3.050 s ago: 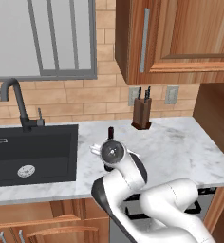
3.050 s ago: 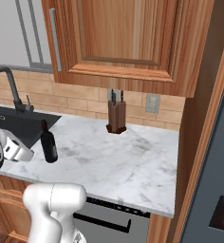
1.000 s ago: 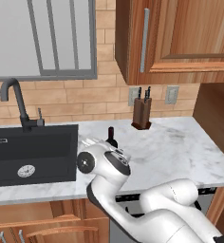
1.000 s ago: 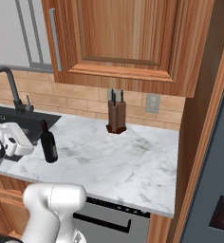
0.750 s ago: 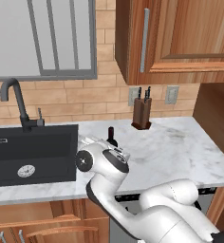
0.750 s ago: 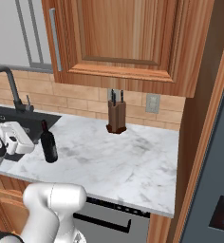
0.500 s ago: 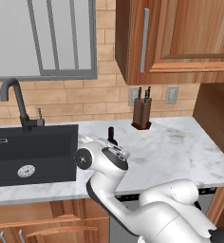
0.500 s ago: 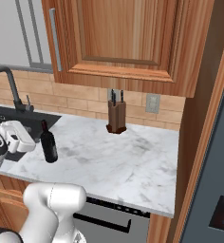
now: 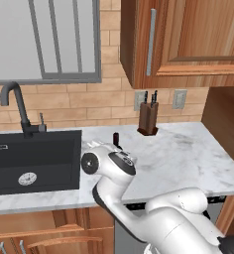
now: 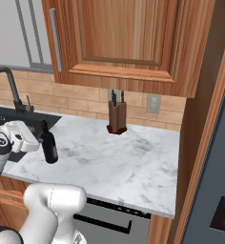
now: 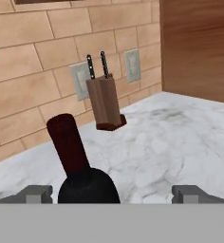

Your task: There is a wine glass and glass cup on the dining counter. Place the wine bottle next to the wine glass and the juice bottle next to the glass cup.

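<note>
One wine bottle [image 10: 49, 145] is standing upright on the marble counter [image 10: 133, 162], near the sink [image 9: 34, 158]. It is standing just ahead between the wide-open fingers of the gripper [image 11: 111, 192], not yet gripped. Since earlier, the hand is reaching closer to it.

The wine bottle [image 11: 80, 166] stands on the counter [image 11: 180, 142] between my claw's fingers [image 11: 37, 193], knife block [image 11: 106, 105] behind it.

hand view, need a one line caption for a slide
Open gripper straddling the wine bottle on a marble counter, knife block behind.
</note>
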You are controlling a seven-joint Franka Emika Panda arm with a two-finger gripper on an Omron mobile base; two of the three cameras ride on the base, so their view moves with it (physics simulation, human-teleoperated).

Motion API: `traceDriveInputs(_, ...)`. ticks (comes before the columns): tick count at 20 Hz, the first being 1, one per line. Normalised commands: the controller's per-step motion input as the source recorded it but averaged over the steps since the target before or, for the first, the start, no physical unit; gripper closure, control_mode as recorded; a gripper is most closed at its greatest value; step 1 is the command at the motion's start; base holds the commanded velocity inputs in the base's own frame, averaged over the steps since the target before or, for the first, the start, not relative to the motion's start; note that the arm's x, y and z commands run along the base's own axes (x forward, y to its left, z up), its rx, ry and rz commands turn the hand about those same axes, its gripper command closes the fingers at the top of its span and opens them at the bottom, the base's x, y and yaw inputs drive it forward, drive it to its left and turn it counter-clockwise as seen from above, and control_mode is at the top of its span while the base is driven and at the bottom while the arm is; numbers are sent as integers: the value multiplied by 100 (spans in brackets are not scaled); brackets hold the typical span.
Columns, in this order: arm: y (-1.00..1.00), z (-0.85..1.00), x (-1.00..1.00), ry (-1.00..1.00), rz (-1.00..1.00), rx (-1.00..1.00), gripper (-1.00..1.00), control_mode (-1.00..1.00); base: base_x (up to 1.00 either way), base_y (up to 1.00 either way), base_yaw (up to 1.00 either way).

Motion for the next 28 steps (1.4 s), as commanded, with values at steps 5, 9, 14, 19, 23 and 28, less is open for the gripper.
traceDriveInputs(5,0,-10,19,0,0,0,-100,-100,0,0,0)
traceDriveInputs(9,0,-3,15,0,1,0,-100,-100,0,0,0)
traceDriveInputs(14,0,-1,4,0,2,-1,-100,-100,0,0,0)
traceDriveInputs(19,2,-5,3,0,1,-4,-100,-100,0,0,0)
traceDriveInputs(23,0,-7,8,0,0,-5,-100,-100,0,0,0)
traceDriveInputs(28,-1,-7,15,1,0,-4,-100,-100,0,0,0)
